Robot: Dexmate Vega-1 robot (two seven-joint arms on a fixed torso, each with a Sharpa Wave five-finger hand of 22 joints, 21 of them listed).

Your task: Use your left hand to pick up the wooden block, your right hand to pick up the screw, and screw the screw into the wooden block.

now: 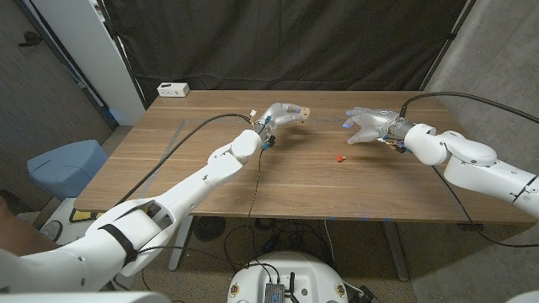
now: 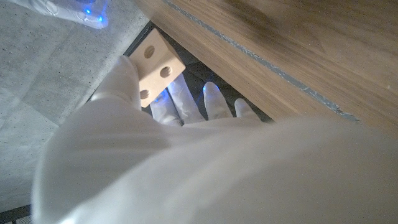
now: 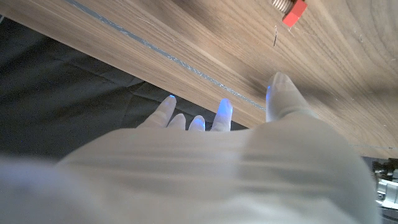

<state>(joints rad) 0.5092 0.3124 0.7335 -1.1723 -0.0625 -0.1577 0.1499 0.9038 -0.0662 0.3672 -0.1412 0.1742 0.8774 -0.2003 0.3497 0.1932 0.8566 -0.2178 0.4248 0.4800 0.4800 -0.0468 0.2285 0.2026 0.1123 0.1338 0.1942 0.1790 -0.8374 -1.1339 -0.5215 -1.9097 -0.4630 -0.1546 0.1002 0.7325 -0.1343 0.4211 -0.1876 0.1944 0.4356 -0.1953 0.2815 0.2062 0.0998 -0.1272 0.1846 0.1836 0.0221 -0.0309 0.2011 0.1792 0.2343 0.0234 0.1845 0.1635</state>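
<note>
My left hand [image 1: 282, 114] is raised over the far middle of the table and pinches the small wooden block [image 1: 306, 111]. In the left wrist view the block [image 2: 155, 66] is pale wood with round holes, held between the thumb and fingers [image 2: 186, 106]. The screw [image 1: 339, 156] has a red head and lies on the table, between the hands and nearer the front. My right hand [image 1: 368, 124] hovers open behind and to the right of the screw, fingers apart, holding nothing. The right wrist view shows the screw [image 3: 291, 9] beyond the thumb.
A white power strip [image 1: 173, 88] lies at the table's far left corner. A black cable [image 1: 257, 181] runs across the tabletop [image 1: 354, 189] from my left wrist to the front edge. A blue-grey bin [image 1: 63, 168] stands left of the table. Black curtains hang behind.
</note>
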